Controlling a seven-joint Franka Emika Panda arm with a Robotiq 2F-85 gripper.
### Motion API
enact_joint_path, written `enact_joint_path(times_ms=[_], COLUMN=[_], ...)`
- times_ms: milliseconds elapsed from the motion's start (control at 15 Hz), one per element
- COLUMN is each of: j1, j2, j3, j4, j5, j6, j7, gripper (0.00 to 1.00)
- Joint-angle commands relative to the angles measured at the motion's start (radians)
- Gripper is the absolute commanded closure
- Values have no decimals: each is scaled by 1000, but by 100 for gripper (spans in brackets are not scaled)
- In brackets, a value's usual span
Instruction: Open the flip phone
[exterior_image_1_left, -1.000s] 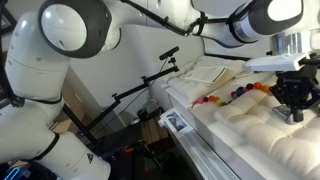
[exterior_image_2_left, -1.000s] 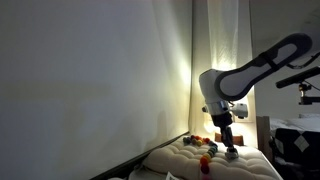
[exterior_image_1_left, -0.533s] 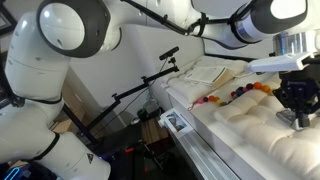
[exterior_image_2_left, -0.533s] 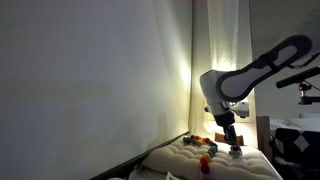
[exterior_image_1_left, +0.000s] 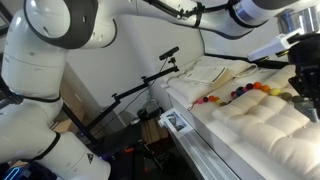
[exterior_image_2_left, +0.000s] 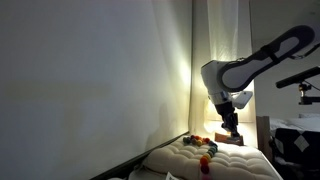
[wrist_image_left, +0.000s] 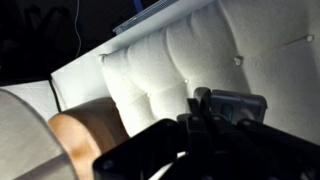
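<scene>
The gripper (exterior_image_2_left: 235, 135) is hanging over the white cushion (wrist_image_left: 190, 50). Its jaws are shut. A grey flat shape, judged to be the flip phone (wrist_image_left: 231, 103), is sitting right at the fingertips. When opening, lift the lid edge slowly, with the base lying flat.

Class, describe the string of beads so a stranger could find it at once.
Start at the white tufted cushion filling the lower right of an exterior view. Along its far edge lies the string of beads. It is the only coloured thing there: a row of small round balls, orange, yellow and dark.
</scene>
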Motion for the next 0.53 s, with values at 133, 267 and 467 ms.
enact_joint_path(times_ms=[133, 267, 467], j1=[74, 93, 117], j2=[-16, -6, 17], j3=[-83, -105, -127], j4=[-11, 4, 29], j5=[-88, -116, -164], j6=[-81, -142, -273], j7=[273, 354, 446], gripper=[100, 100, 100])
